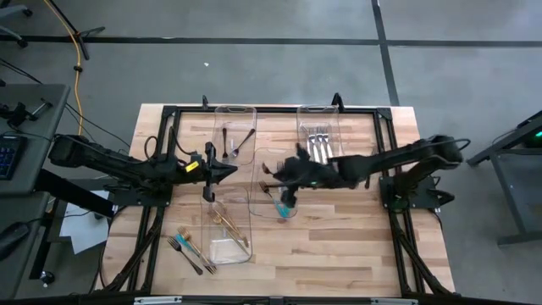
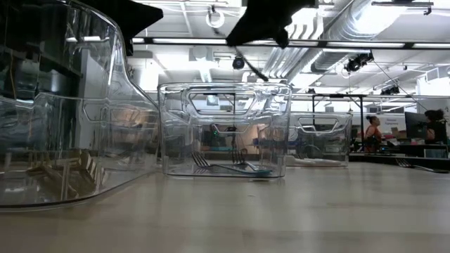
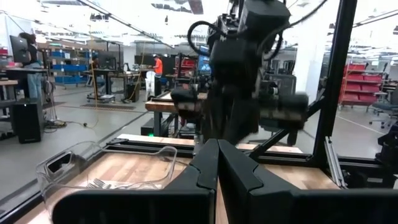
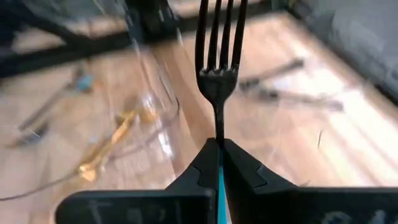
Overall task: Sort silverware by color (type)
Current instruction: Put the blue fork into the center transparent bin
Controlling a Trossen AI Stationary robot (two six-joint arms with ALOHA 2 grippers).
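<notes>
Four clear bins stand on the wooden table. The far left bin (image 1: 235, 135) holds black silverware and the far right bin (image 1: 318, 140) holds silver forks. Gold pieces (image 1: 227, 222) lie in the near left bin, and teal-handled pieces (image 2: 232, 167) in the middle bin (image 1: 275, 188). My right gripper (image 4: 219, 144) is over the middle bin, shut on a fork (image 4: 219, 56) with dark tines and a teal handle. My left gripper (image 1: 233, 172) hovers shut and empty between the left bins, pointing toward the right arm. My right gripper pinches the fork's handle (image 4: 219, 177) between its two fingers, just behind the neck; a teal strip shows in the seam. The fork lies along the fingers, its tines (image 4: 219, 37) sticking out past the fingertips. It is lifted clear, above the bins and table.
Several loose utensils (image 1: 190, 250) lie on the table near its front left, beside the gold bin. Black frame rails (image 1: 169, 114) run around the table top. People stand in the room beyond the table (image 2: 371, 130). Bare wood lies at the front right (image 1: 356, 246).
</notes>
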